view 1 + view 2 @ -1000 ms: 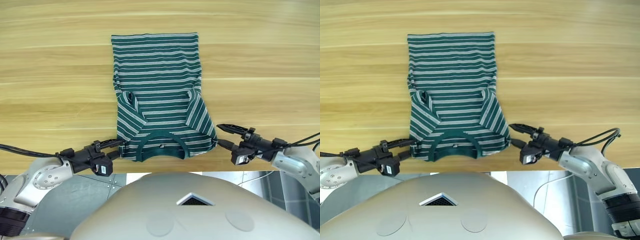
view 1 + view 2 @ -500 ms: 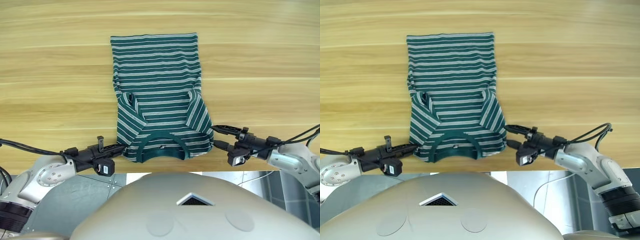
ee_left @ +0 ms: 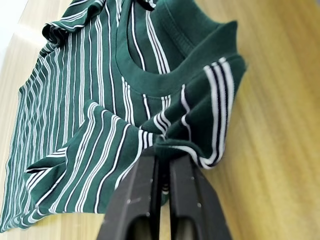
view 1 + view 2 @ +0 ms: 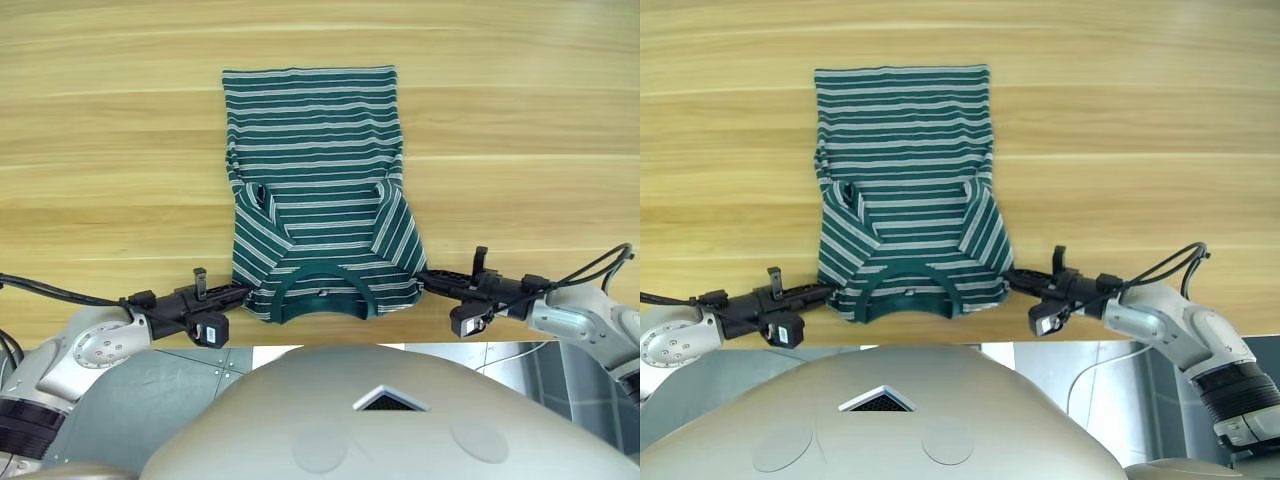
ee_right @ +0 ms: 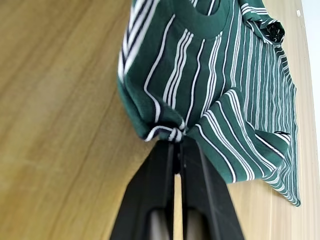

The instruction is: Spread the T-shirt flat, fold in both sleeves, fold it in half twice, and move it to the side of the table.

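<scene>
Wooden table (image 4: 520, 120), pale grain running side to side. Green striped T-shirt (image 4: 315, 160) lies on it roughly centred in front of the robot, its near end close to the table's near edge. The body is spread flat in a narrow upright panel. Left sleeve (image 4: 258, 235) and right sleeve (image 4: 397, 225) are both turned in over the chest, so the outline is close to a rectangle that flares a little at the shoulders. Long axis runs straight away from the robot, with the hem (image 4: 308, 72) at the far end and the collar (image 4: 322, 275) at the near end, its opening toward the robot. Left gripper (image 4: 240, 290) is at the near left shoulder corner, and the left wrist view shows its fingers (image 3: 145, 180) pressed together with a fold of striped cloth pinched between them. Right gripper (image 4: 425, 278) is at the near right shoulder corner, likewise clamped on a bunched bit of fabric, as the right wrist view shows. Both corners are puckered where held. Judged progress: spreading and both sleeve folds are done. Neither halving fold is made, and the move to the table's side is yet to come. The twin grip at the shoulders looks set for the first half fold, collar end carried toward the hem.
</scene>
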Available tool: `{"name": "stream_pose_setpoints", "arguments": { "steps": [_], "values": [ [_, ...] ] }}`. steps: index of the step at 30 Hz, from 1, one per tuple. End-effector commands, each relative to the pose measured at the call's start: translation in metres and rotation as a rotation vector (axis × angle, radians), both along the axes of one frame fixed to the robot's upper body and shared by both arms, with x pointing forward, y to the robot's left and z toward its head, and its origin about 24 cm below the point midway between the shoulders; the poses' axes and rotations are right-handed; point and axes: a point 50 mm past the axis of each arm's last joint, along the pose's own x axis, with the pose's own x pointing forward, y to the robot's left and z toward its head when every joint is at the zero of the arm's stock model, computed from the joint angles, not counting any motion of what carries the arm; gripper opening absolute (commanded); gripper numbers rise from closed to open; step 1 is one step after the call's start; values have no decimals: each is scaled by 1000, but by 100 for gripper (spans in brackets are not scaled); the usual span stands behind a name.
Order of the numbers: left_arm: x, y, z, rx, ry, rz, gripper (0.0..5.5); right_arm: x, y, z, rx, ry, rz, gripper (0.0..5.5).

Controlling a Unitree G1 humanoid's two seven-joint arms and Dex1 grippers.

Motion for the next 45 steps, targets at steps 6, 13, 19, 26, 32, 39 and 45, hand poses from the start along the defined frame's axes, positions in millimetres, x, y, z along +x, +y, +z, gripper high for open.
{"name": "stream_pose_setpoints", "arguments": {
  "steps": [6,13,19,26,32,39,45],
  "values": [
    [-22,-10,-8,-128,143,39,5,-29,-18,-17,-111,152,-59,0],
    [-53,-16,-9,-222,247,137,5,-53,-23,-5,-42,229,-205,0],
    [-11,-12,7,-343,29,267,5,-14,-14,14,71,98,-269,0],
    [55,-24,21,-547,-206,405,5,48,13,40,287,-100,-313,0],
    [90,-28,33,-595,-302,436,5,83,29,55,387,-206,-359,0],
    [139,-31,17,-579,-334,560,5,131,38,42,369,-269,-457,0],
    [176,-33,11,-611,-363,659,5,172,42,27,365,-294,-565,0]
  ]
}}
